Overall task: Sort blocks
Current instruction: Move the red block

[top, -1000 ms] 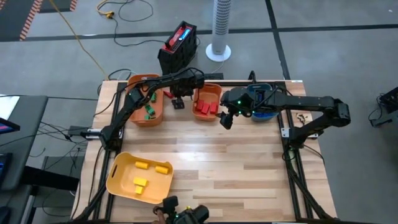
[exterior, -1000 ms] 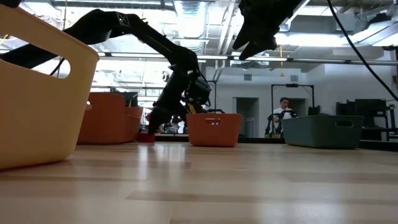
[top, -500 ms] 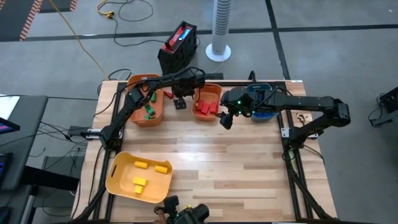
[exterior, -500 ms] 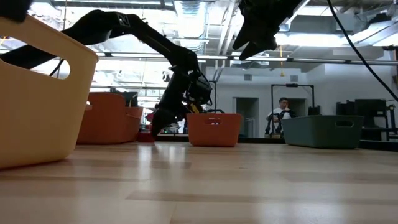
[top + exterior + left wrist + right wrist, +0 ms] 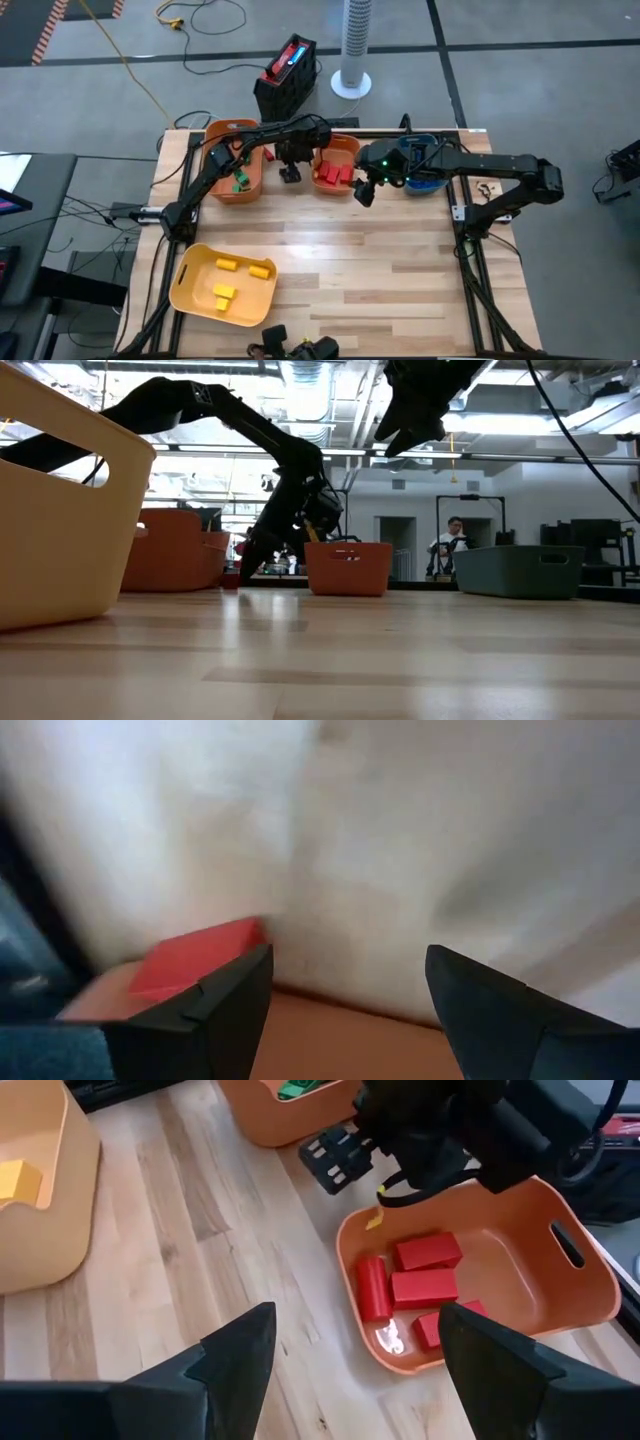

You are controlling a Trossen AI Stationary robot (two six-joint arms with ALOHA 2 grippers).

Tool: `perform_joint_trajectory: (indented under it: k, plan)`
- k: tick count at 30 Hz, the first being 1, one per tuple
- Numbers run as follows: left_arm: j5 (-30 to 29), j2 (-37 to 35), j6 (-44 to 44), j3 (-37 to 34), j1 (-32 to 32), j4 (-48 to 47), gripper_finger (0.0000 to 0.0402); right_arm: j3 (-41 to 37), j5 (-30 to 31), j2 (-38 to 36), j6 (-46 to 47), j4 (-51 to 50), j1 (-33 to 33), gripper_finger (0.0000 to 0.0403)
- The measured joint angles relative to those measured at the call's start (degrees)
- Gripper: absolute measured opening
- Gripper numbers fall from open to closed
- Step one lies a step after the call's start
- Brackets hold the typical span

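1. The red block lies on the table between the two orange bins, at the far edge, right beside the left gripper; you see it in the left wrist view just off one finger, not between the pair.
2. The other blocks are already sorted: red ones in the smaller orange bin, green ones in the larger orange bin, yellow ones in the yellow bin.
3. Your risk: the left gripper's jaws stand wide and empty, and the block sits to one side of them. Close now and a finger may nudge it away (toward the bin wall or off the table's far edge) rather than catch it.
4. A second risk: the space between the bins is tight, so a sideways correction could bump a bin.
5. The right gripper hangs above the table near the smaller orange bin, fingers spread, holding nothing.
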Motion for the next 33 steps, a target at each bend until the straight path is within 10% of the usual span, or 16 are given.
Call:
perform_joint_trajectory:
  k: [33]
  plan:
    - [-5.23,-1.09,-19.69,-0.11,1.79,0.04,0.0253,0.02,-0.07,-0.01,-0.19,-0.68,-0.29,0.029]
